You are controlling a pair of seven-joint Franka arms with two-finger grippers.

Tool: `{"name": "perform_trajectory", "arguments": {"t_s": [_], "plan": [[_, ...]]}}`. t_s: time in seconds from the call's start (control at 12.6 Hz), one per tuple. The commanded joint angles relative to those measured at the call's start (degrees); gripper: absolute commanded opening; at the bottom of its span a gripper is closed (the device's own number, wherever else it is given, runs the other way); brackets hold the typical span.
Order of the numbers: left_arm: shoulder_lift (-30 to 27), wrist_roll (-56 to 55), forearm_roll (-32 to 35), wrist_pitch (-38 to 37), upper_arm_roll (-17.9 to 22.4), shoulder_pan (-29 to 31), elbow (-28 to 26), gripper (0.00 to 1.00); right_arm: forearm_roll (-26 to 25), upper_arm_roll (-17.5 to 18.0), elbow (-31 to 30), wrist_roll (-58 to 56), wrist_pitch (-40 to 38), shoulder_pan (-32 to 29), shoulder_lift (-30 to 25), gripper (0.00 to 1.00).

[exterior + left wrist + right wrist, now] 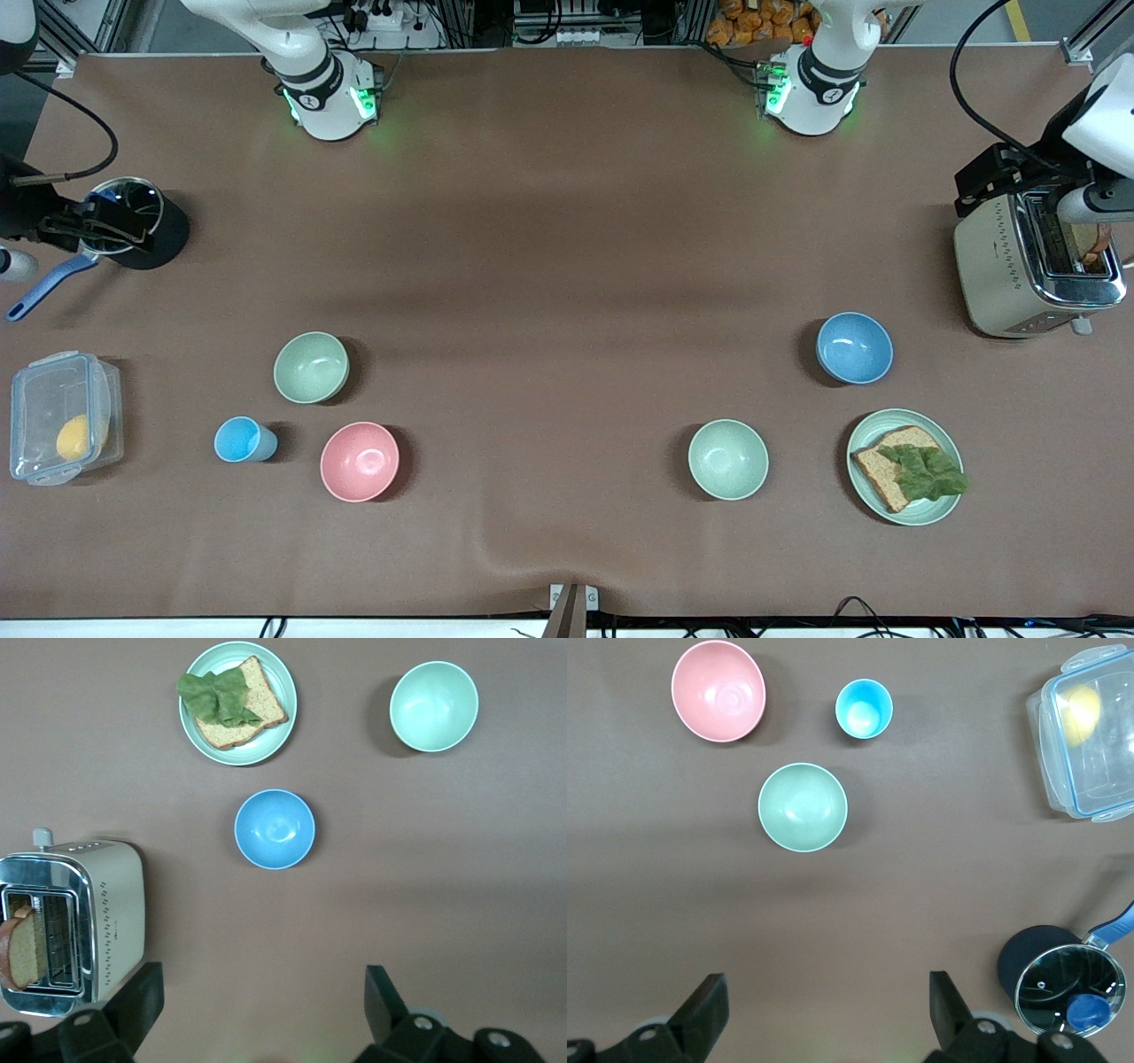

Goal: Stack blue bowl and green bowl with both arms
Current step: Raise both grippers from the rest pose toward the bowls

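Both grippers are fully open and empty: left gripper (pixel 261 1014) above blue bowl (pixel 854 347) mid-right; right gripper (pixel 828 1014) above green bowl (pixel 311 367) mid-left.

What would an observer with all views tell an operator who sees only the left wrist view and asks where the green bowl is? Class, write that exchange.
Observer: The green bowl stands upright toward the right arm's end of the table.
Operator: What is close to it?
Observer: A pink bowl and a light-blue cup stand nearer to the front camera, both apart from it.
Operator: Is the right gripper free?
Observer: The right gripper is open and empty, up above that end of the table.
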Motion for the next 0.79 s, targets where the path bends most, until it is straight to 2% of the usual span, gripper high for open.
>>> {"name": "perform_trajectory", "arguments": {"t_s": [0.0, 0.24, 0.47, 0.71], "plan": [[-1.02, 1.24, -1.74, -0.05, 0.1, 0.43, -0.39, 1.0, -0.7, 0.8, -1.06, -0.65, -0.92, -1.29, -1.51, 1.0], [-0.58, 1.06, -1.74, -0.05, 0.45, 0.78, 0.05, 1.0, -0.62, 3.43, -1.06, -0.48, -1.27, -4.11, -1.51, 1.0], [0.56, 0.27, -1.57, -0.05, 0.8, 0.95, -0.04, 1.0, -0.88, 2.73, -1.15, -0.21, -1.1, -2.79, -1.33, 1.0], [2.49, 0.18, -1.83, 0.04, 0.81, 3.59, -1.0, 1.0, -0.88, 2.73, -1.59, -0.47, -0.4, -3.14, 0.15, 1.0]]}}
